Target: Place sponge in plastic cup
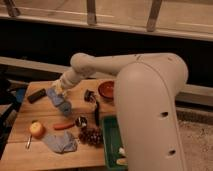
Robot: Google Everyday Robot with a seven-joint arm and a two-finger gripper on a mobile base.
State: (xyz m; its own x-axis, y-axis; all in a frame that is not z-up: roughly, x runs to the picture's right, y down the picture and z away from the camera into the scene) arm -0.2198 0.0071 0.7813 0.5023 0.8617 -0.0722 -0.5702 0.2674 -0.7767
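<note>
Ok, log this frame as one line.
gripper: over wooden table's left rear | blue sponge: at gripper | plastic cup: not identifiable | nearby: red bowl, apple

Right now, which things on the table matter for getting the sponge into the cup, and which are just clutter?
For the job: gripper over the table's left rear; blue sponge right under it; blue plastic cup next to the sponge.

Lying about: apple, red bowl, grapes, blue cloth, green bin.
</note>
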